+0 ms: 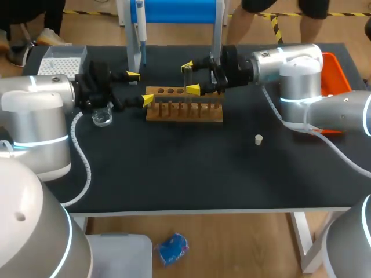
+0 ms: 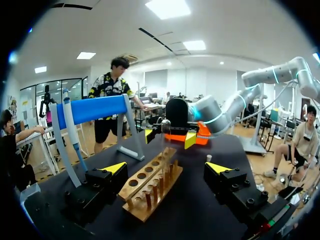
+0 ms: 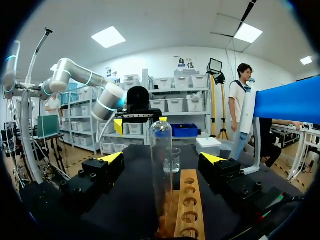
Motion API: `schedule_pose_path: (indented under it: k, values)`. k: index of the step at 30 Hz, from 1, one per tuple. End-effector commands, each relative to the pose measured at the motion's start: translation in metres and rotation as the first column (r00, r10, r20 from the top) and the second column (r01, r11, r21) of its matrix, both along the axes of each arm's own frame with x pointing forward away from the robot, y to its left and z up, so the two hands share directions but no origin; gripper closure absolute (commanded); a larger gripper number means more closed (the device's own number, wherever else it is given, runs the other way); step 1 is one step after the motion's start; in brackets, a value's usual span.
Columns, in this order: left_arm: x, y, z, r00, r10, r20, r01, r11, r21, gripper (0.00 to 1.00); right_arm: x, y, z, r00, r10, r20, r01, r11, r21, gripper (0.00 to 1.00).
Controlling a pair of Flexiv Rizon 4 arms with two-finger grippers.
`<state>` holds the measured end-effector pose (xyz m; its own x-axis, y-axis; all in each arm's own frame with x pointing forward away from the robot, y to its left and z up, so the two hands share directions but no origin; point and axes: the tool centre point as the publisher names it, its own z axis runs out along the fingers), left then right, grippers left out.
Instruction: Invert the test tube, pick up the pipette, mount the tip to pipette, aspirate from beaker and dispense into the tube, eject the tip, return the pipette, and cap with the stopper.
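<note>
- Step in hand, as I read it: the first one, inverting the tube [image 3: 161,165]. It stands upright on the wooden rack [image 1: 184,111], beside the row of holes, round closed end up, so prob. mouth-down.
- Right gripper [image 1: 190,78] comes in from 3 o'clock and straddles the tube. Fingers are apart w/ a gap on both sides in the right wrist view, so no grip yet.
- Left gripper [image 1: 141,87] sits at the rack's 9 o'clock end, fingers apart, nothing held. Its near tip is just beside the rack's corner; can't tell if it touches.
- Next move, I judge: close the right fingers on the glass near the closed end and lift straight up till clear of the rack. Then roll the wrist half a turn and seat the tube mouth-up in a hole. Gentle squeeze, since the glass is round & likely slick.
- Other items: pipette [image 1: 139,26] hangs on the blue stand [image 1: 174,10] at 11 o'clock of the rack, and the tip box [image 1: 62,61] is at 10. The beaker [image 1: 102,116] is at 8, right by the left arm. The stopper [image 1: 259,138] is at 4, well apart.
- Tight spots: a stand leg is just behind the right wrist at 12 and the left gripper is close at 9, so there's little sideways room for the flip.
- Open room: bare table [image 1: 191,174] from 5 to 7 o'clock of the rack. Above the rack looks like the best place to turn the tube.
</note>
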<state>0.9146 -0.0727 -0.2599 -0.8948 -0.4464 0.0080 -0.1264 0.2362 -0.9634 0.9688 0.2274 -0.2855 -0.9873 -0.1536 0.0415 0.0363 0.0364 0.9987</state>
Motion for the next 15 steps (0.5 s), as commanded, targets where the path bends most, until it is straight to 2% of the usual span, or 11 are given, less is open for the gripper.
schedule_pose_path:
  k: [1,2,7,8,11,12,15]
  values:
    - [-0.0008,-0.0009,-0.0004,1.000,0.005,0.002,-0.005,1.000,0.000,0.00,0.0010,-0.0005,-0.0011,1.000,0.001,0.000,-0.001,1.000,0.001,0.33]
    - [-0.0008,-0.0009,-0.0004,1.000,0.005,0.002,-0.005,1.000,0.000,0.00,0.0010,-0.0005,-0.0011,1.000,0.001,0.000,-0.001,1.000,0.002,0.51]
    - [-0.0008,-0.0009,-0.0004,1.000,0.005,0.002,-0.005,1.000,0.000,0.00,0.0012,0.0027,-0.0006,1.000,0.002,-0.002,-0.002,1.000,0.003,0.58]
    - [-0.0008,-0.0009,-0.0004,1.000,0.005,0.002,-0.005,1.000,0.000,0.00,0.0017,0.0035,-0.0005,1.000,0.002,-0.002,-0.002,1.000,0.004,0.64]
    - [-0.0008,-0.0009,-0.0004,1.000,0.005,0.002,-0.005,1.000,0.000,0.00,0.0018,0.0048,0.0007,1.000,-0.001,-0.005,0.002,1.000,0.011,0.95]
    - [-0.0008,-0.0009,-0.0004,1.000,0.005,0.002,-0.005,1.000,0.000,0.00,0.0017,0.0050,0.0008,1.000,-0.002,-0.006,0.002,1.000,0.011,1.00]
    - [-0.0008,-0.0009,-0.0004,1.000,0.005,0.002,-0.005,1.000,0.000,0.00,0.0015,0.0053,0.0008,1.000,-0.006,-0.009,0.006,1.000,0.014,1.00]
